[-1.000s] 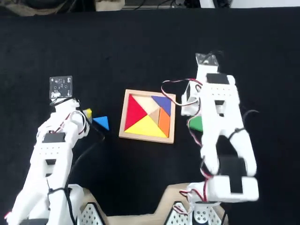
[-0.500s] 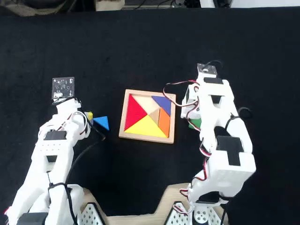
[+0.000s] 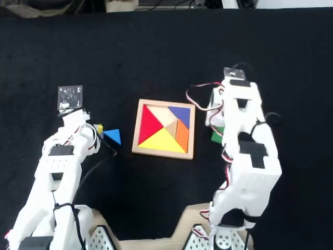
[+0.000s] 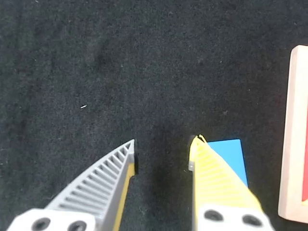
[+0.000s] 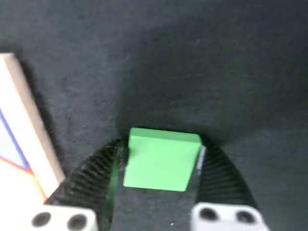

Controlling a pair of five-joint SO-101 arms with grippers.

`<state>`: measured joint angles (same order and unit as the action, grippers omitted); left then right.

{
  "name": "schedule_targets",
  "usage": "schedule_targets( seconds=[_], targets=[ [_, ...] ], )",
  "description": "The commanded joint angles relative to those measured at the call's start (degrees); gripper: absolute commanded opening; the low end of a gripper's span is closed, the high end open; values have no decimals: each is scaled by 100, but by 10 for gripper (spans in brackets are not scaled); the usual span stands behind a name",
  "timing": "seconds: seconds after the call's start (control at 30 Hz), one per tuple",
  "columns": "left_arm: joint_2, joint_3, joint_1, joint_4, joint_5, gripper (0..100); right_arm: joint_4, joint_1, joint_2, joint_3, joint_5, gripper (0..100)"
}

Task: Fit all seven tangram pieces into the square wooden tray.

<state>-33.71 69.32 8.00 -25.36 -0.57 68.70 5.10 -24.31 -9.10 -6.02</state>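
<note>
Sitting in the right tool (image 5: 161, 148), the green piece (image 5: 161, 166) is square, plain-faced.

High camera looking down over the black cloth surface (image 3: 156, 52), wrist cameras close above it, each seemingly sharing an edge of the square wooden tray (image 3: 164, 128)

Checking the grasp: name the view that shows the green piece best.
The right wrist view: the green piece sits whole in the right gripper. The high view catches a green sliver, the rest hidden.
</note>
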Motion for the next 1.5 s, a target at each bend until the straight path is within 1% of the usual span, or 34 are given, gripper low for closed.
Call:
schedule_targets(
  seconds=[0.0, 0.13, 0.3, 0.43, 0.63, 0.7, 0.8, 1.07, 1.2, 1.23, 1.37, 1.47],
  targets=[
    [26, -259, -84, 281, 18, 188, -35, -97, -154, 259, 141, 52],
    [0, -66, -84, 598, 18, 188, -88, -79, -145, 303, 431, 26],
    [-18, -40, -84, 642, 18, 188, -79, -62, -145, 391, 448, 11],
    [-18, -40, -84, 642, 18, 188, 9, -88, -136, 549, 782, 11],
    [26, -66, -84, 651, 18, 188, 738, -132, 347, 1156, 844, 11],
    [26, -66, -84, 651, 18, 188, 1037, -229, 681, 1314, 1090, 11],
    [26, -75, -84, 651, 18, 188, 1468, -554, 1297, 1393, 1433, 11],
    [26, -57, -84, 651, 18, 188, 2207, -1363, 2888, 1367, 1468, 11],
    [26, -57, -84, 651, 18, 188, 2532, -1820, 3081, 1358, 1486, 11],
    [26, -57, -84, 651, 18, 188, 2549, -1952, 3073, 1332, 1556, 11],
    [26, -48, -84, 642, 18, 188, 2215, -2576, 3081, 901, 2233, 12],
    [26, -48, -84, 642, 18, 188, 1749, -2866, 3081, 620, 2453, 14]
  ],
)
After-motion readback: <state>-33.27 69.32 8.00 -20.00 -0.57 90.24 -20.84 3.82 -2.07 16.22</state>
